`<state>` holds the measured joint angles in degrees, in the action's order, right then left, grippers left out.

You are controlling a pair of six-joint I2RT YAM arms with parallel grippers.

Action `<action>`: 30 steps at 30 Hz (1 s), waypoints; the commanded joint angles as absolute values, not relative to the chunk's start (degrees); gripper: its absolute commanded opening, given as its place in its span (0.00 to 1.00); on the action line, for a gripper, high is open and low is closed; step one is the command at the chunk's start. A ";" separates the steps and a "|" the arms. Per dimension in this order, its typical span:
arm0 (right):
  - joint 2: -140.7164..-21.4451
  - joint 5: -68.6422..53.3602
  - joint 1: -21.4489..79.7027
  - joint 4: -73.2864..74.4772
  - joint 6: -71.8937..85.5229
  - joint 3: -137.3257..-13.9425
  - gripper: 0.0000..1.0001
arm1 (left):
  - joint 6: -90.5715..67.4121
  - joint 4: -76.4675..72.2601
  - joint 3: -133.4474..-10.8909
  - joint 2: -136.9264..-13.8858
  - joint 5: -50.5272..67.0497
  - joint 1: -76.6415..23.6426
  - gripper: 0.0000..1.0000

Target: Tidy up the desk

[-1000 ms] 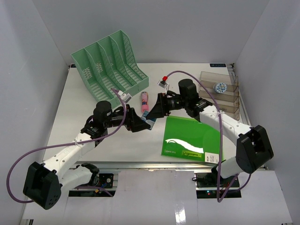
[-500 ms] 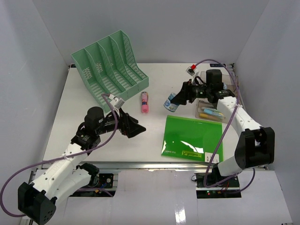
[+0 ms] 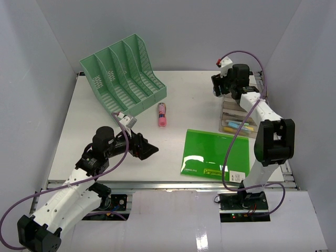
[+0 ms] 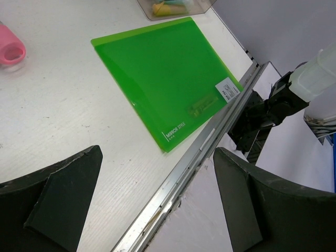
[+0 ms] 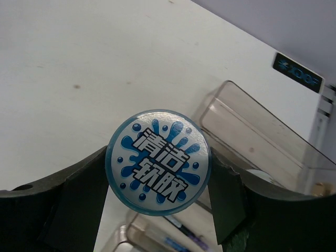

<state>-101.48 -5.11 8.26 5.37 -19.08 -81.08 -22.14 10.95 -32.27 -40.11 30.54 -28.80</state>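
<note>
Plain pale grey walls (image 3: 178,31) enclose three sides; light is even; a white panel (image 3: 173,220) lies in front.

White desk (image 3: 100,131) with silver front rail (image 3: 157,183), mint-green file rack (image 3: 123,73) far left, pink tube (image 3: 162,115) centre, green folder (image 3: 215,155) near front, clear organiser (image 3: 239,123) right.

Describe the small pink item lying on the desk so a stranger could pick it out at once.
On the desk, find the mint-green file rack at far left. Just off its near right corner lies a small pink cylinder, lying front to back. It is the only pink thing; the flat green folder nearby is far larger.
</note>
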 commanded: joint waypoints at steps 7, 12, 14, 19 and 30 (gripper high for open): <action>-109.85 9.91 3.91 -5.36 -22.53 -88.97 0.08 | -20.92 12.06 -32.26 -39.44 30.30 -28.74 0.98; -109.63 8.39 3.17 -6.45 -23.86 -85.89 0.08 | -21.01 11.96 -32.26 -39.80 30.32 -28.83 0.98; -109.13 6.94 3.16 -7.05 -24.39 -84.34 0.08 | -21.11 11.94 -32.24 -39.81 30.33 -28.75 0.98; -108.58 3.89 3.16 -5.71 -25.32 -82.02 0.08 | -21.62 11.50 -31.91 -39.77 30.63 -28.83 0.98; -106.98 0.77 3.16 -4.79 -26.37 -78.42 0.09 | -21.91 11.05 -31.68 -40.23 31.05 -28.83 0.98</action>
